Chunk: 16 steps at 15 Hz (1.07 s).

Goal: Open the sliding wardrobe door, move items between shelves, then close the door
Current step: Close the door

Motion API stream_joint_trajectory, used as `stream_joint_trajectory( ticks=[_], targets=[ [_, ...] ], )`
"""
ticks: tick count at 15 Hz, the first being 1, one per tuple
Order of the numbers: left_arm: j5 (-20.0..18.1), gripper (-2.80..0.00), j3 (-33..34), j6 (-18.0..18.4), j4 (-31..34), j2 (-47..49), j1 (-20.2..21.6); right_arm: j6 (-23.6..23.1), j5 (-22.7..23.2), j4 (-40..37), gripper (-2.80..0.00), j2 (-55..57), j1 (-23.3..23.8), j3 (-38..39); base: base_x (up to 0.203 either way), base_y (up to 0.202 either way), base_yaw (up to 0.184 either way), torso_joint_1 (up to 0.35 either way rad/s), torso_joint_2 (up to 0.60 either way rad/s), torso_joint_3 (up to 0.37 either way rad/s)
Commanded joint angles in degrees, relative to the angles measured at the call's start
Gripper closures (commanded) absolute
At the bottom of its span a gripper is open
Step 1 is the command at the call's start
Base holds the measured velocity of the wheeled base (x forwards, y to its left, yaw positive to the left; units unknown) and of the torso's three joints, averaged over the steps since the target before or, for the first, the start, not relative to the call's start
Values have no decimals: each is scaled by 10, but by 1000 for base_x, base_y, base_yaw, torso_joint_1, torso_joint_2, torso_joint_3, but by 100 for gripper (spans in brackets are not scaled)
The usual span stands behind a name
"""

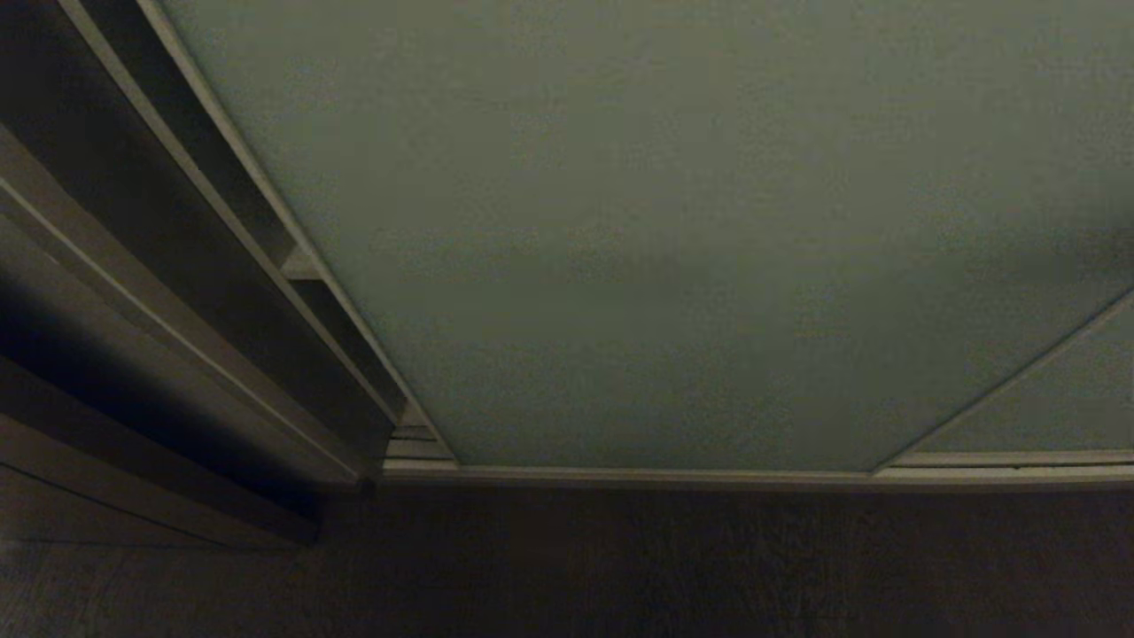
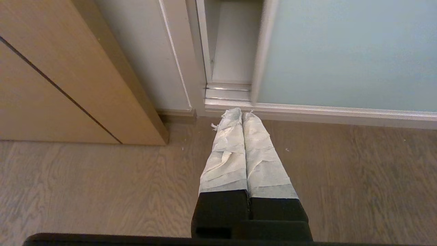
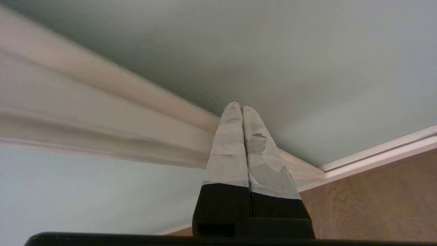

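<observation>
Wardrobe front at an early or a late stage of the task. The sliding wardrobe door (image 1: 673, 230) fills most of the head view and covers the opening, but for a narrow gap (image 2: 235, 44) at its edge, top centre of the left wrist view. No plush toys can be seen, only a bit of shelf through the gap. The right claw (image 3: 238, 106), fingers pressed together and empty, points at the door's upright side frame; the left claw (image 2: 241, 112) hangs closed above the floor (image 2: 102, 191). Whether the items have been moved cannot be told.

I see the sliding wardrobe door (image 1: 673, 230) standing on its bottom track (image 1: 753, 477), floor (image 1: 620, 567) before it, wooden frame (image 1: 133, 292) left
</observation>
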State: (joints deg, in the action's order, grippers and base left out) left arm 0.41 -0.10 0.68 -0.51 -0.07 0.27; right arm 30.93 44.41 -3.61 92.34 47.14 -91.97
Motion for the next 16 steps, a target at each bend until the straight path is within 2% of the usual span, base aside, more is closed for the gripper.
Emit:
stream_joint_trajectory(
  ticks=[1, 9, 16],
  targets=[
    [0, 0, 0, -1, 0, 1, 0, 2, 1, -2, 0, -20, -3, 9, 0, 0, 0, 0, 0, 0],
    [0, 0, 0, 0, 0, 1, 0, -5, 4, 1, 0, -81, -29, 96, 0, 0, 0, 0, 0, 0],
    [0, 0, 1, 0, 0, 1, 0, -29, 3, 0, 0, -123, -30, 97, 0, 0, 0, 0, 0, 0]
  ],
)
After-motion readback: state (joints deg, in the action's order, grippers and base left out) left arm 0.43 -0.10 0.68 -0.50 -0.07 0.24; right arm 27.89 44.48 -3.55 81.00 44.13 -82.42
